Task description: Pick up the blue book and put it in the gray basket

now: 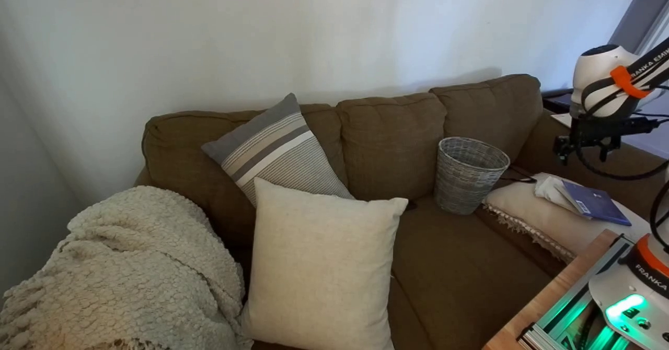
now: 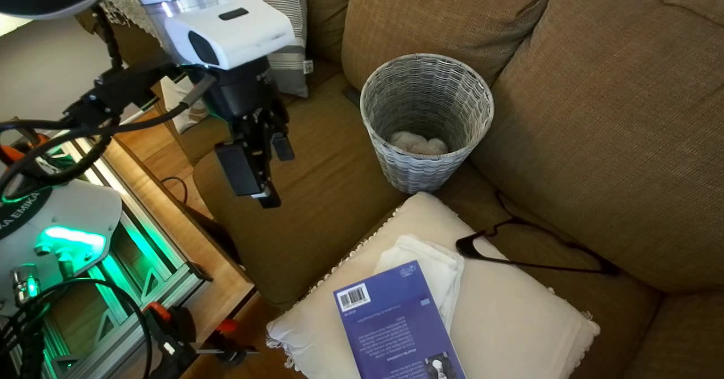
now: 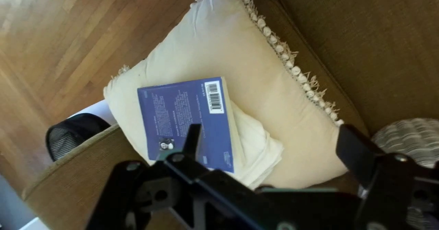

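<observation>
Claw [image 3: 269,135] spread; only an exterior view shows pale lump [image 2: 417,143] inside gray basket [image 2: 417,171].

Gray basket [image 3: 410,139] (wrist view) partly off-frame.

"RANKA EMIK" stands on the arm [image 1: 601,76] at upper right in an exterior view, and "FRANKA" on the base [image 1: 624,295] at lower right. In an exterior view, the base [image 2: 79,212] reads "KA EMIKA" at the left edge. The book [image 3: 185,116], mid-frame in the wrist view, carries a barcode [image 3: 214,97]; its print is illegible.
</observation>
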### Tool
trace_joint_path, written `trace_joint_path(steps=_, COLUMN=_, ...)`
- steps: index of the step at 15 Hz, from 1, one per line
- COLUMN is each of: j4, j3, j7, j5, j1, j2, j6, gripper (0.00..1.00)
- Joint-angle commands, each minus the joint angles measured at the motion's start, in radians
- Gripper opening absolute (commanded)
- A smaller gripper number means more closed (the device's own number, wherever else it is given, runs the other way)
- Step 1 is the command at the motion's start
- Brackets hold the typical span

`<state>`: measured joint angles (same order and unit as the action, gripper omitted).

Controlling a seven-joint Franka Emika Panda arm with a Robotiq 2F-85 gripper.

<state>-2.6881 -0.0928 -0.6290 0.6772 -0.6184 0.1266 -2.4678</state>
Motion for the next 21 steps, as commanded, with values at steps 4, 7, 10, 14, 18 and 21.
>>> trace_joint_path(steps=4, j4=0.242, j3=-0.080, j7=-0.494, j5=0.367, j1=0.046, j2=-0.339, j6=0.076, gripper=1.00)
trace_joint_path(steps=7, j4=0.312, j3=-0.144, j7=-0.663, j5=0.415, j1=0.169, j2=-0.516, j6=0.173, gripper=1.00)
trace_joint_path(steps=10, j4=0.399, j3=-0.107, j7=-0.701, j5=0.362, j1=0.192, j2=-0.701, j6=0.290, gripper=1.00)
trace_joint_path(steps=14, j4=0.403, j3=-0.155, j7=-0.661, j5=0.332, j1=0.255, j2=-0.751, j6=0.282, gripper=1.00)
trace_joint_path(steps=18, j4=0.454, j3=-0.188, j7=-0.653, j5=0.356, j1=0.265, j2=-0.829, j6=0.231, gripper=1.00)
trace_joint_path(steps=21, j4=0.451, j3=-0.204, j7=-0.660, j5=0.453, j1=0.255, j2=-0.867, j6=-0.001, gripper=1.00)
